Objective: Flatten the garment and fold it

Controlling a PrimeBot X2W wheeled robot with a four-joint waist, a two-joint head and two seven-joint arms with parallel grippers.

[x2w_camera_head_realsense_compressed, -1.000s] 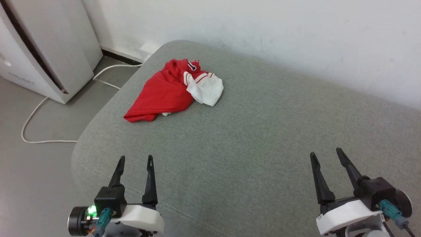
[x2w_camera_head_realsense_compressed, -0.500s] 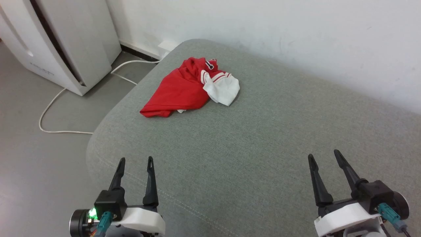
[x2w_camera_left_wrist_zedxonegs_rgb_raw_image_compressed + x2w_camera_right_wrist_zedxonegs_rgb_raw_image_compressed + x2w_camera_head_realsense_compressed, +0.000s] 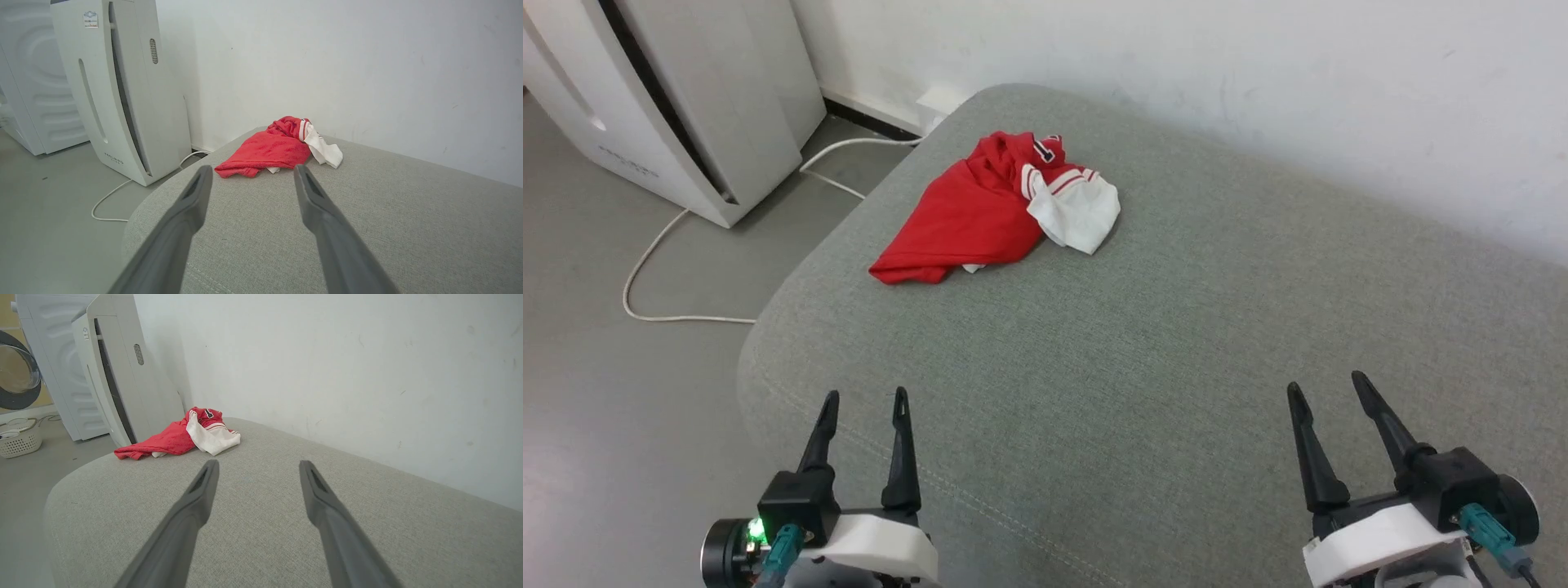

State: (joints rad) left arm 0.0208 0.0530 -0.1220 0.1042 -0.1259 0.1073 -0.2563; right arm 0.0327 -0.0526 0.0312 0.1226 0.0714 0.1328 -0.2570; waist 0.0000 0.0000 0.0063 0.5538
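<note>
A crumpled red-and-white garment (image 3: 980,220) lies at the far left corner of a grey fabric cushion (image 3: 1143,343), close to a white wall (image 3: 1258,73), while both robot hands hover over the cushion's near edge, well apart from it. The cloth's long axis runs on a diagonal in the head view: a pointed red corner aims toward the cushion's near-left edge, and the bunched end sits farther back, toward the wall. A white sleeve with red and white stripes at its seam is folded over the right side of the heap. On the topmost fold a scrap of black, white-outlined print shows, too small a piece to read. Beside the cushion on the grey floor (image 3: 596,425) stands a tall white appliance (image 3: 686,98); faint grey lettering (image 3: 113,158) low on its front and a small sticker (image 3: 90,19) near its top are both too small to read. A white cable (image 3: 694,319) loops across the floor from it. The left hand (image 3: 865,394) and the right hand (image 3: 1325,381) each point up the head view with fingers spread wide, holding nothing. In the right wrist view a washing machine (image 3: 24,375) and a pale basket (image 3: 18,443) stand behind the appliance.
</note>
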